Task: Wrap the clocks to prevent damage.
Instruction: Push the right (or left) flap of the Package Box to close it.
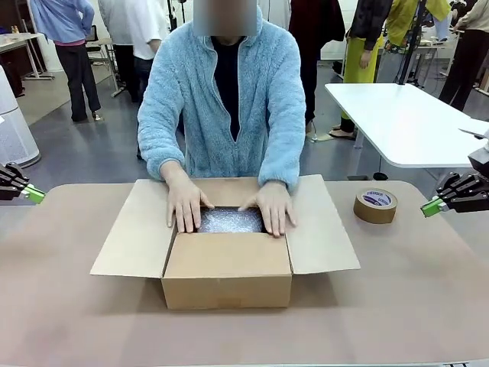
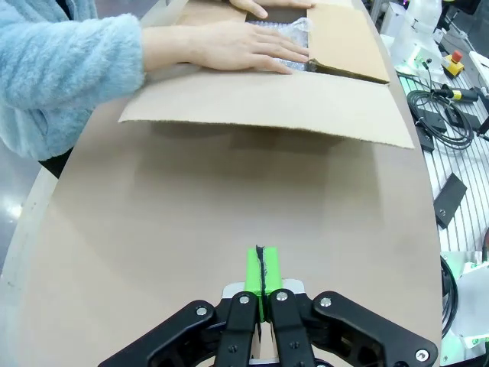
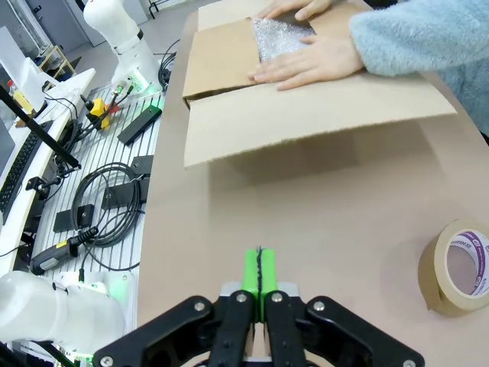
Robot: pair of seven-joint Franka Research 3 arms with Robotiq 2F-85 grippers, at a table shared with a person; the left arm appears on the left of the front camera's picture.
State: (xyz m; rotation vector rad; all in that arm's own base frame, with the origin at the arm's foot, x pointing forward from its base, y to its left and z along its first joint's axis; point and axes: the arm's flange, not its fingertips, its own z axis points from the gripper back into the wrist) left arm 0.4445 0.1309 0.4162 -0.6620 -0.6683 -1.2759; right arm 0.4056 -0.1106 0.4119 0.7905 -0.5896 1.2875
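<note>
The clocks (image 1: 230, 221) lie as a whitish bubble-wrapped bundle inside the open cardboard box (image 1: 227, 271) at the table's middle. A person in a fluffy blue jacket rests both hands (image 1: 186, 205) on the box's sides. The bundle (image 2: 284, 37) shows in the left wrist view under a hand, and the same bundle (image 3: 278, 36) in the right wrist view. My left gripper (image 1: 34, 195) hovers shut at the left table edge, far from the box. My right gripper (image 1: 428, 207) hovers shut at the right edge. Green pads (image 2: 261, 273) touch; so do the right pads (image 3: 260, 273).
A brown tape roll (image 1: 375, 205) lies right of the box, also the tape roll (image 3: 457, 267) near my right gripper. The box flaps (image 1: 137, 229) spread wide left and right. Cables and devices (image 3: 107, 199) sit on a side rack. Brown table surface (image 1: 69, 306) lies open around the box.
</note>
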